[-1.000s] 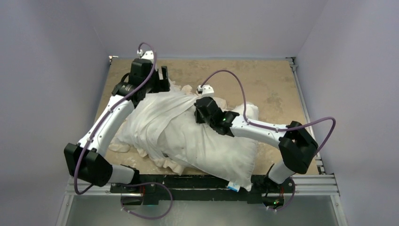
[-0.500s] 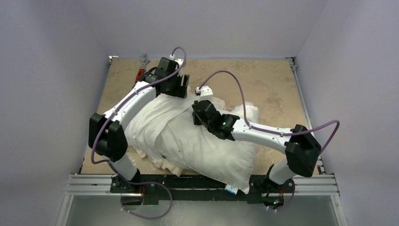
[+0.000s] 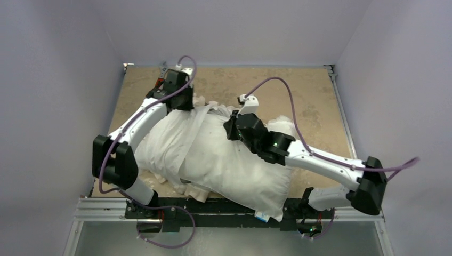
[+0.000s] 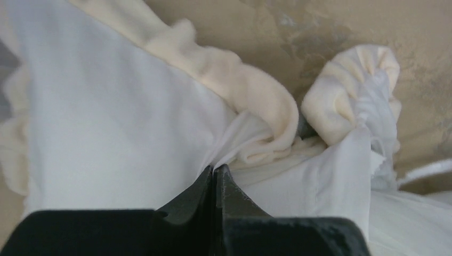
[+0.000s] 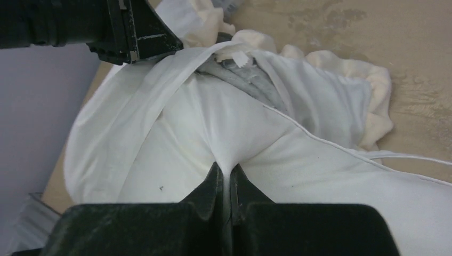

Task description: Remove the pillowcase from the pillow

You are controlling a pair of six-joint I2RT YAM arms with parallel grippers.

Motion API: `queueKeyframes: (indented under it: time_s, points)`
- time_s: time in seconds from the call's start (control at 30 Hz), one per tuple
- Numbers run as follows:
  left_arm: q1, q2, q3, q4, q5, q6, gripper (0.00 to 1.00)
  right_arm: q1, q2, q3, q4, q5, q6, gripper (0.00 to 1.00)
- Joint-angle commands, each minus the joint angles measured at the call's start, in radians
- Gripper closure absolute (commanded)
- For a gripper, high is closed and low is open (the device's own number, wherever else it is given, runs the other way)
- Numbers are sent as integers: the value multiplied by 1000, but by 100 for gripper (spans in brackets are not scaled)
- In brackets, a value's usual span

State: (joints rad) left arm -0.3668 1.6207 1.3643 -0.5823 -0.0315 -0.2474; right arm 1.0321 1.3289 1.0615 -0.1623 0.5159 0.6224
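Pillowcase [image 3: 162, 141] lying on the table [image 3: 320, 96], white side up, filling the 9-to-11 o'clock part of the heap in the top view. Works as a half-filled sack: holds only the 10 o'clock end of the pillow [image 3: 242, 170], with the plump 4 o'clock end out in the open. Mouth turned toward 4 o'clock, hem running as a slanted band across the pillow from 12 to 7 o'clock. Cream frill [image 4: 240, 101] bunched at the 12 o'clock end and again along the 6 o'clock edge.

Long axis of pillow and cover alike: 10 o'clock to 4 o'clock, slantwise across the table. Near corner of the pillow at 5 o'clock, reaching over the table's near edge, with a small tag [image 3: 262, 214] there.

Left gripper [image 4: 215, 173] at 12 o'clock of the heap, jaws pressed together on a fold of the pillowcase's white cloth, just beside the frill. Right gripper [image 5: 224, 173] near the middle of the heap, jaws likewise together, pinching up a small ridge of pillow cloth just outside the mouth.

Seen only from the right wrist: grey plush [image 5: 256, 85] inside the mouth, at 12 o'clock of that frame, and the left gripper at 11 o'clock with the hem band leading down from it toward 8 o'clock. Seen only from the left wrist: frill curled right against the pinched fold. Seen only from above: whole outline, tag, both arms.
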Motion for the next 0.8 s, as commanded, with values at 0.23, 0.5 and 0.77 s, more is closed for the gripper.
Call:
queueKeyframes:
  time_s: [0.23,0.5,0.77]
  points:
    - [323,-249,-115,133,-311,-141,100,9,-350,-4,4,175,101,100]
    - [431,-249,-116,115,-373,-147,100,-166,-324,31,-91,219,192,100]
    - [438,-249,-112,100,-470,-120,100,-308,-277,49,-133,215,190,100]
